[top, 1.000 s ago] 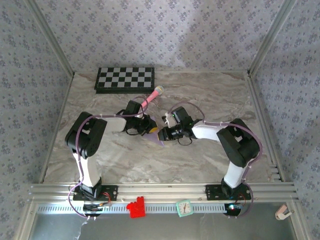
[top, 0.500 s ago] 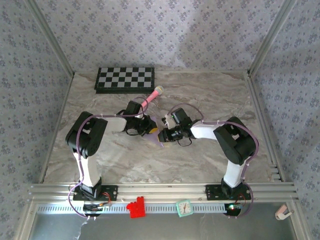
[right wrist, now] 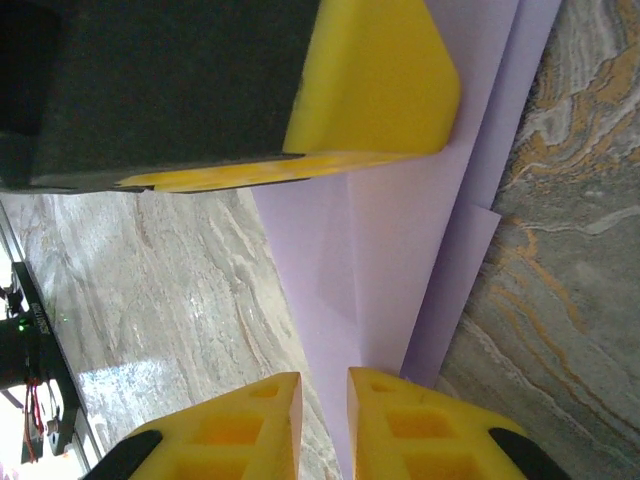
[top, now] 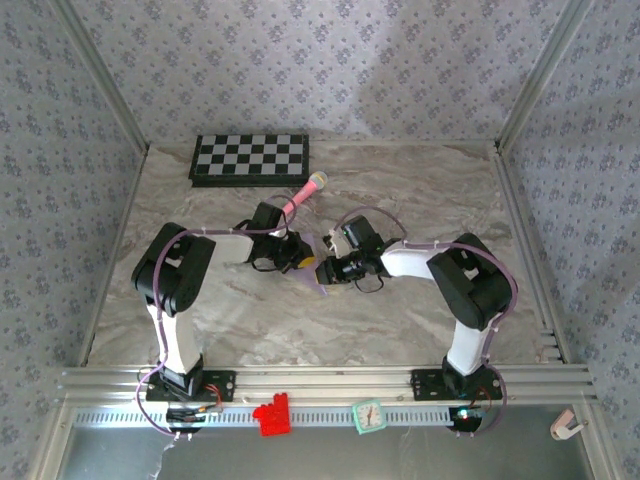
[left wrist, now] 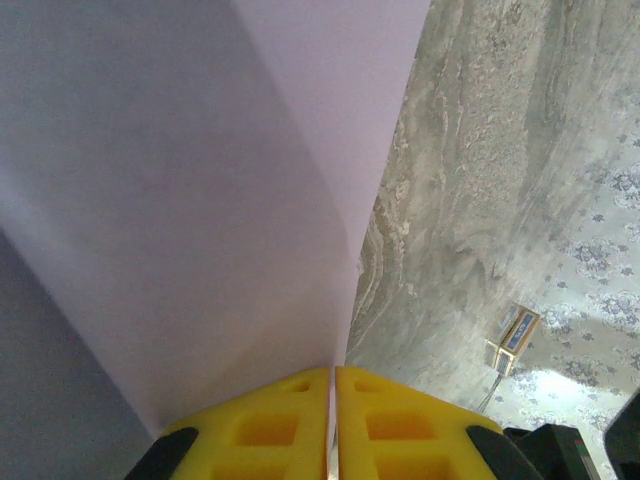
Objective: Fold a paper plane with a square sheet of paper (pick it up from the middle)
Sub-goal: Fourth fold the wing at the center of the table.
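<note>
The pale-lavender sheet of paper (top: 319, 276) lies at mid-table between both arms. It is folded into long overlapping flaps, like a half-made paper plane. My left gripper (top: 303, 261) is shut on it: in the left wrist view the yellow pads (left wrist: 270, 425) meet on the paper's edge (left wrist: 200, 200), gripper point (left wrist: 332, 385). My right gripper (top: 327, 268) faces it from the right. In the right wrist view its jaws (right wrist: 324, 400) stand a narrow gap apart with the folded paper (right wrist: 400, 260) running between them. The left gripper's yellow finger (right wrist: 375, 70) presses the paper's far end.
A black-and-white checkered board (top: 250, 158) lies at the back left. A pink toy microphone (top: 303, 193) lies just behind the left gripper. On the front rail are a red block (top: 270, 415) and a small clock (top: 368, 415). Patterned walls enclose the marble table (top: 420, 200).
My right gripper has shifted slightly left, closer to the left gripper, and the paper between them looks practically unchanged. The left arm has held still.
</note>
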Controlling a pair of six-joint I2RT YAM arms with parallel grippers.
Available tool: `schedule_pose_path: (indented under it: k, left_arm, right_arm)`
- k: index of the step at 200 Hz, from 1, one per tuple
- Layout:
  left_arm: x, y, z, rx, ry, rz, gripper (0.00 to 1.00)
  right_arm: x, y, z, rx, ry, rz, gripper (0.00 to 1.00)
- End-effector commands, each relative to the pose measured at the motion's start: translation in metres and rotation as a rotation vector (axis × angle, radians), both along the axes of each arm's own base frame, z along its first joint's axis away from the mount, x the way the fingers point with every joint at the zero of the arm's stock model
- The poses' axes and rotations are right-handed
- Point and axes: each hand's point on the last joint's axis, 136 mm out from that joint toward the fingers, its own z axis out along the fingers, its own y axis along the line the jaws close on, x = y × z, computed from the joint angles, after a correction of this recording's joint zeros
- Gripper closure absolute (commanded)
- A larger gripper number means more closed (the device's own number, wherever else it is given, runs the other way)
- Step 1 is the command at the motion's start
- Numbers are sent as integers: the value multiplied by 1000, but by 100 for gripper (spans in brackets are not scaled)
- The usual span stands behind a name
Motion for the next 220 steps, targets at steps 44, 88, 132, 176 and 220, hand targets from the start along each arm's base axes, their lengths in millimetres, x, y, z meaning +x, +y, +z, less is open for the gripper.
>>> schedule_pose_path:
  k: [44,88,132,176,220]
  left_arm:
    - [-2,-3,1,6,-1,-16,90]
    - [-2,-3,1,2,0,-18,89]
    - [-2,-2,2,2,-1,-16,90]
    - [-3,-2,1,3,1,-16,90]
    - [-3,-2,1,3,1,-16,89]
  right_arm:
    - [-4,-16,17,-60,-53,-78,71]
    - [-8,-16,3,-95,-13,-92,71]
    - [-10,-10,-4,-98,15,-76,74]
    - [-10,-12,-7,-116,18,-86,73]
    - [-11,-10,-7,-109,19,-80,76]
